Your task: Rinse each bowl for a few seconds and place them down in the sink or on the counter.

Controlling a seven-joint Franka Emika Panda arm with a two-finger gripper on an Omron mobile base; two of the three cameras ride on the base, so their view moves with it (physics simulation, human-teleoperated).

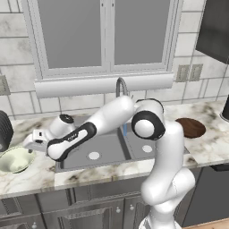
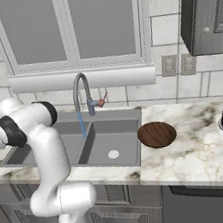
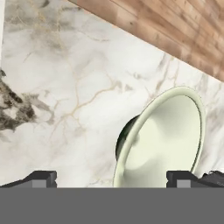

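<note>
Left base view: pincer [image 1: 32, 144] hangs just over the far right rim of the cream bowl [image 1: 15, 159] on the counter [image 1: 210, 147], sink [image 1: 105, 152] off to its right side and brown bowl [image 1: 190, 127] well beyond that. Right base view: tap running into sink, brown bowl just beside the basin. Hand view: fingers [image 3: 41, 178] spread wide with nothing between, cream bowl straight ahead; likely rigid, glazed and slick, light, so best pinched across the thin rim wall.

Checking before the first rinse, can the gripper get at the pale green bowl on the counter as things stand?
Probably yes. The gripper is open just above the pale green bowl, which sits alone on the counter left of the sink, with nothing between them.
</note>
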